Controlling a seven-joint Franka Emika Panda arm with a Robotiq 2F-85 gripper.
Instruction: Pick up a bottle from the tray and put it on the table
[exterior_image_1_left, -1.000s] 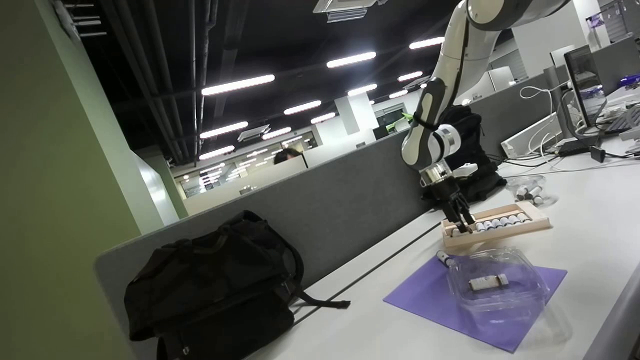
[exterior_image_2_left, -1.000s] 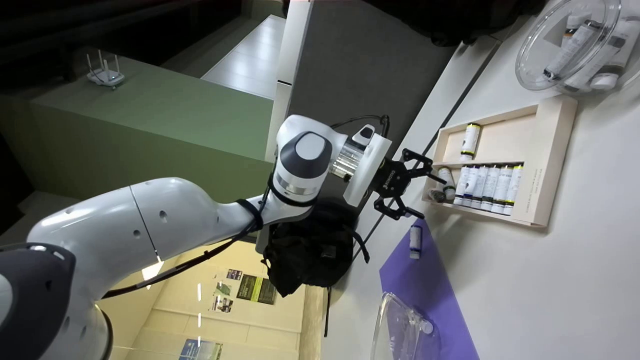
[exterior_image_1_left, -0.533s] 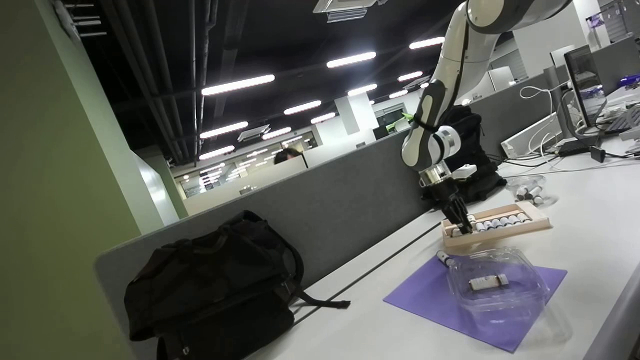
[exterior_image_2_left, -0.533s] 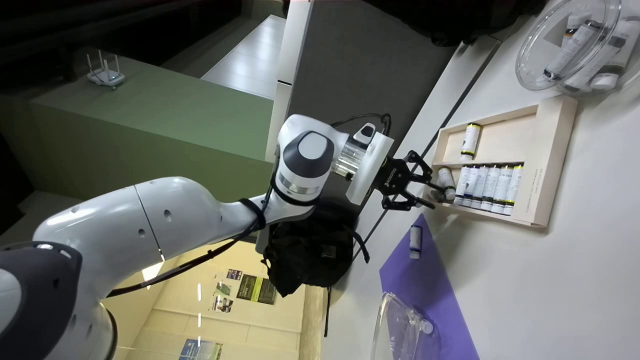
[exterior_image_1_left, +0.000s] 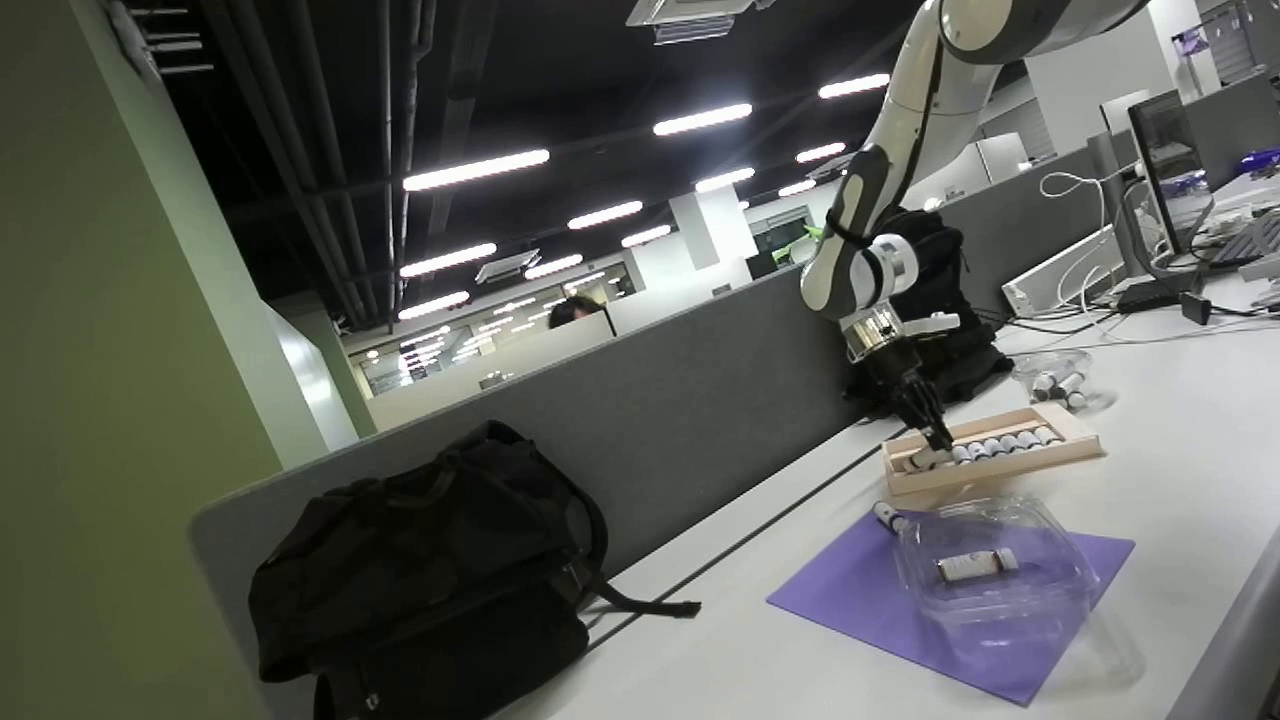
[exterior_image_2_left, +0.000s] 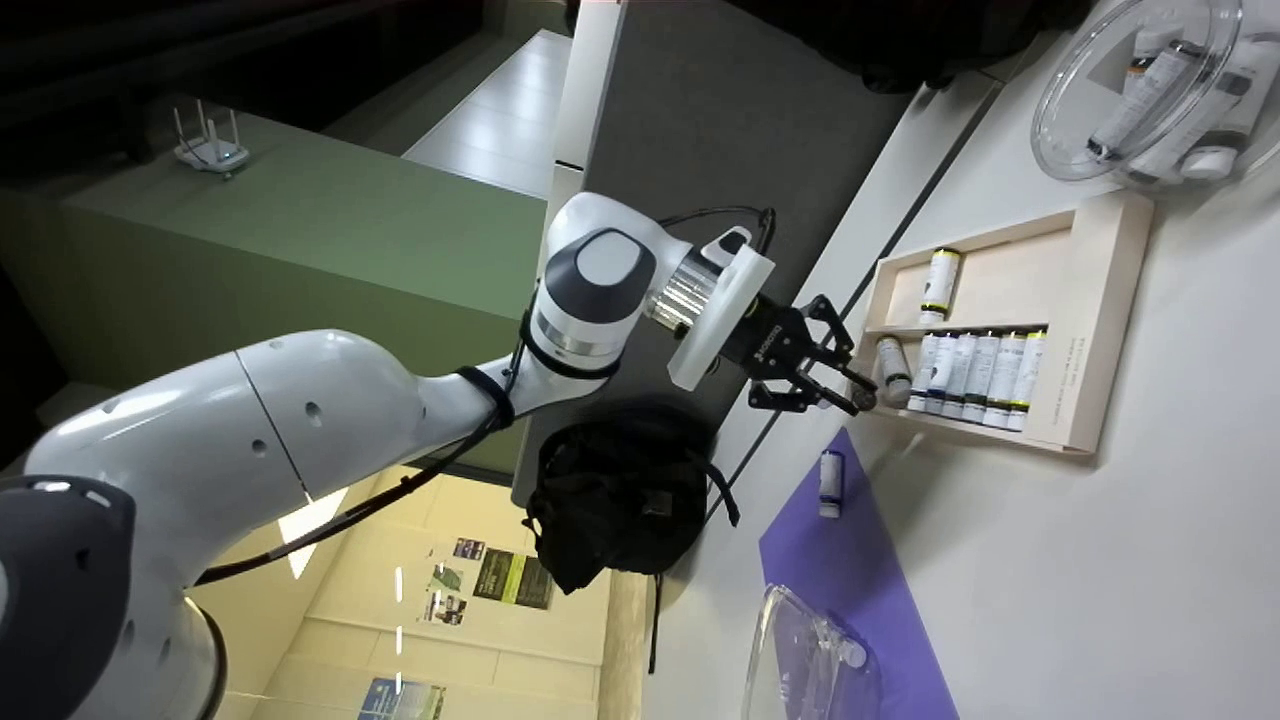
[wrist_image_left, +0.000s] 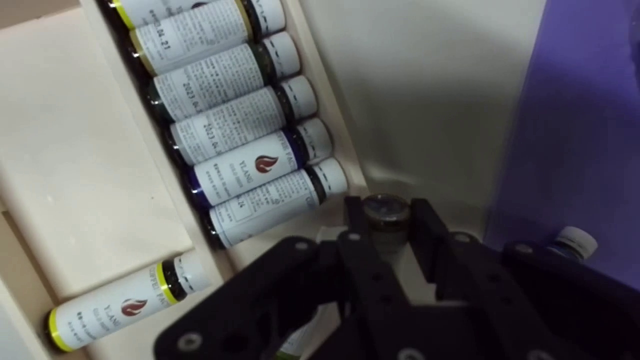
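The light tan tray (exterior_image_2_left: 1112, 300) lies on the white table (exterior_image_2_left: 1090, 570), with a row of small white-labelled bottles (exterior_image_2_left: 975, 375) in one compartment. Another bottle (exterior_image_2_left: 940, 285) occupies the larger compartment, and a loose bottle (exterior_image_2_left: 893, 370) leans near the row's end. My gripper (wrist_image_left: 385, 210) is at the tray's corner by the partition, its jaws closed around one bottle (wrist_image_left: 386, 212). That bottle's dark round end faces the wrist camera; the fingers hide most of its body. In an exterior view the gripper (exterior_image_1_left: 937, 440) points down over the tray. Whether the held bottle clears the tray, I cannot tell.
Beside the tray is a purple mat (exterior_image_1_left: 840, 580), bearing a bottle (exterior_image_1_left: 888, 517) and a clear plastic container (exterior_image_1_left: 1040, 590) with a bottle inside. A clear tub (exterior_image_2_left: 1050, 110) of bottles stands beyond the tray. A grey partition (exterior_image_1_left: 700, 400) and black backpack (exterior_image_1_left: 430, 570) border the table.
The jaws have closed from wide open onto a bottle in the tray's corner. Over the last half second the arm has lifted slightly, and the bottle's end has come with the fingertips.
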